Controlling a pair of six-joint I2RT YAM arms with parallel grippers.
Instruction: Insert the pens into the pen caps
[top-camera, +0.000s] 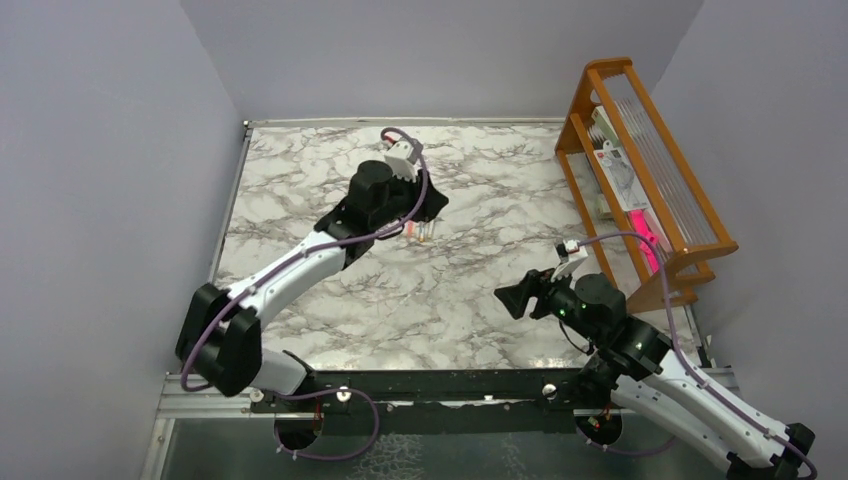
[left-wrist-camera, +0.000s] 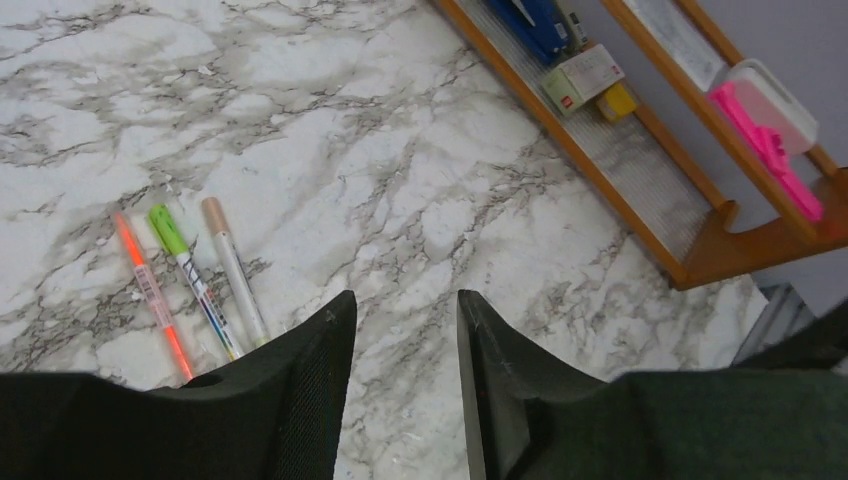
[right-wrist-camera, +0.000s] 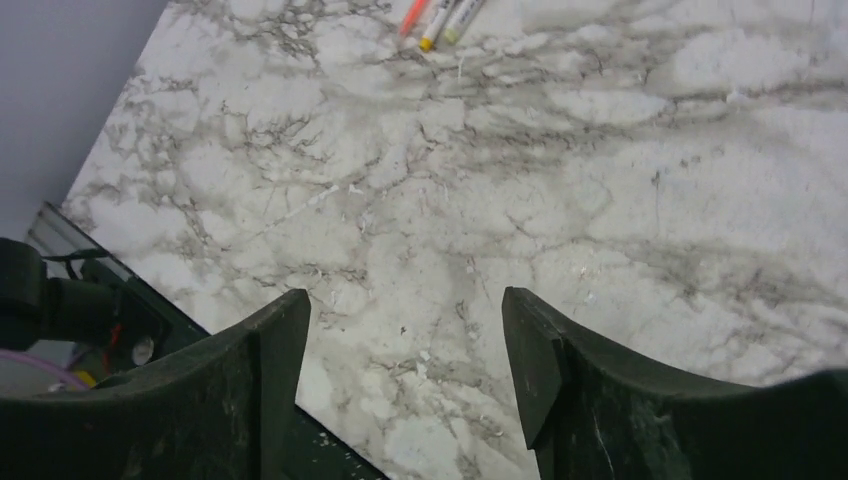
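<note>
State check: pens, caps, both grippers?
left gripper: open, empty.
right gripper: open, empty.
orange-red pen: lying flat, orange cap appears seated.
green cap: appears seated on a whitish pen, lying flat.
tan cap: appears seated on the second whitish pen, lying flat.

The right tool (right-wrist-camera: 405, 300) hangs over the marble worktop (right-wrist-camera: 600, 200) with its two dark fingers (right-wrist-camera: 270, 370) spread wide and nothing between them. Far ahead of the tool, slightly to its left, the ends of three pens (right-wrist-camera: 437, 25) lie side by side: one orange-red, two whitish. Left of the tool, the worktop's edge meets a grey wall (right-wrist-camera: 60, 90) and a dark frame (right-wrist-camera: 90, 310).
</note>
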